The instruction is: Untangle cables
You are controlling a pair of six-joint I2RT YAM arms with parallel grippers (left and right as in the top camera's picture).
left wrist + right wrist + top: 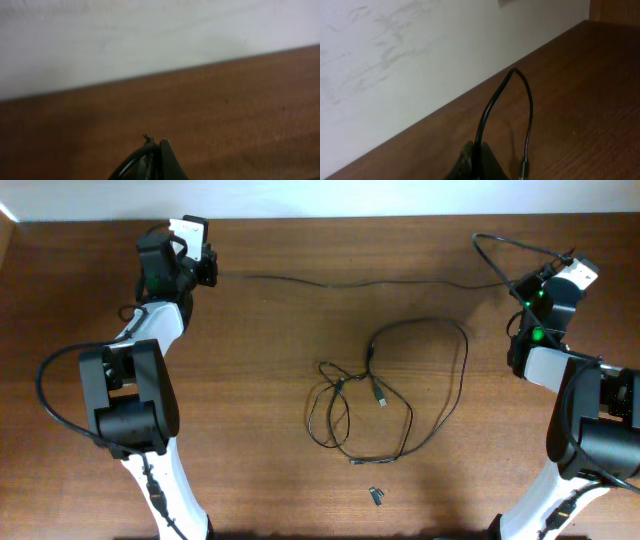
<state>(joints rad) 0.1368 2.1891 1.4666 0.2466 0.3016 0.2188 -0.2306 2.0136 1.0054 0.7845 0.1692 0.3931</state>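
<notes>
One thin black cable (350, 282) lies stretched along the back of the table between my two grippers. My left gripper (211, 272) is at the back left, shut on one end of the cable (131, 162). My right gripper (518, 284) is at the back right, shut on the other end (485, 120). That end loops up past the fingers and comes down to a small plug (523, 167). The other two cables (372, 392) lie in a loose tangle of loops at the table's middle, with a silvery plug (381, 397) inside it.
A tiny dark loose piece (376, 496) lies near the front edge, below the tangle. A white wall (150, 35) runs behind the table's back edge, close to both grippers. Thick black robot cords hang beside each arm base (45, 395).
</notes>
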